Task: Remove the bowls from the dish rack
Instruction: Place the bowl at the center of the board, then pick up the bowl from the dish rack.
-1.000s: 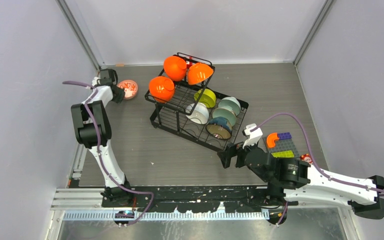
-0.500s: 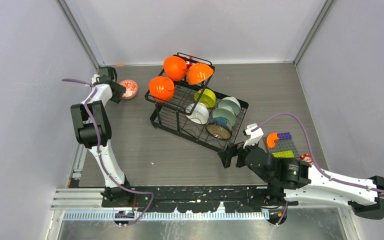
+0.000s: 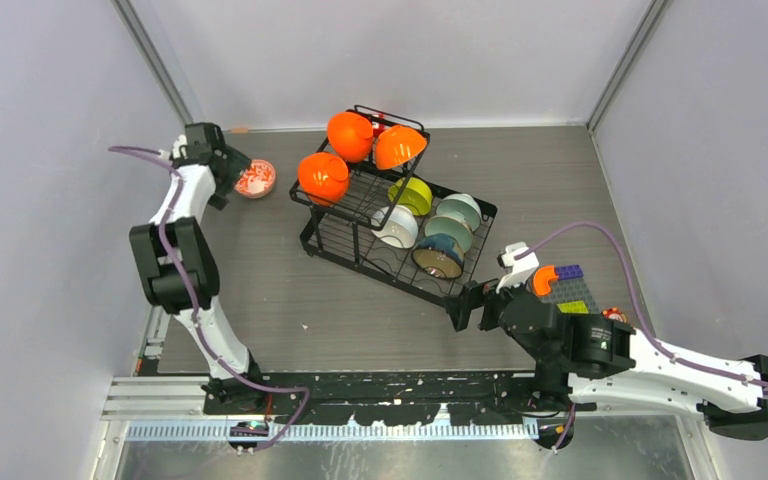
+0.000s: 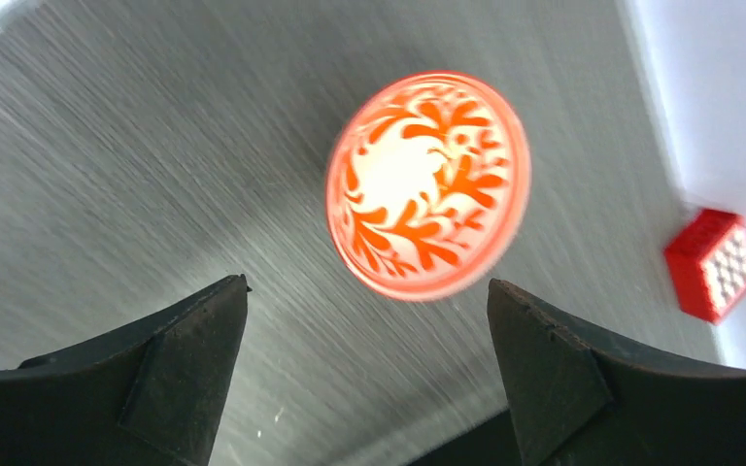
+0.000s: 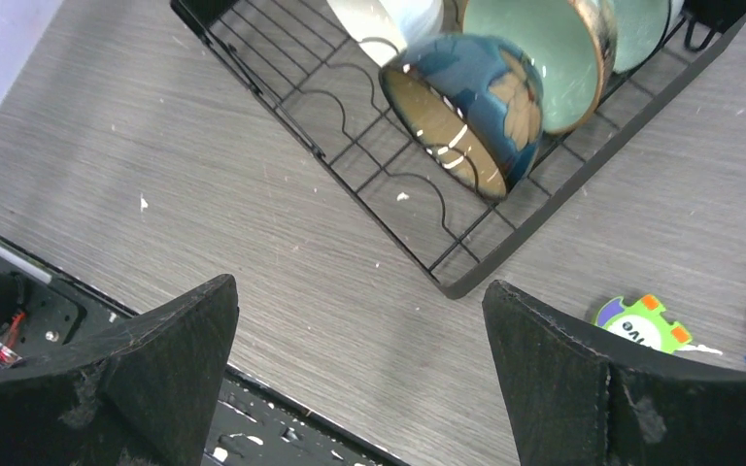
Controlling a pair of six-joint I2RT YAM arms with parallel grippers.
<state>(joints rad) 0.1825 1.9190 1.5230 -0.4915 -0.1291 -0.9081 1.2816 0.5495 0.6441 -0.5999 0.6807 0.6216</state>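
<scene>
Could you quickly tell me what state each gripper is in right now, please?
Left gripper: open, empty, over the red-patterned bowl.
Right gripper: open, empty, facing the dish rack.

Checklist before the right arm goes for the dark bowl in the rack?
1. Left pincer open, off the patterned bowl: ok.
2. Patterned bowl on the table, apart from the rack: ok.
3. Right pincer open: ok.
4. Dark bowl in sight ahead of right pincer, on edge in the rack: ok.
5. Finger room between dark bowl and mint bowl behind it: cannot tell.
6. Rack emptied: not ok, orange bowls and others inside.
</scene>
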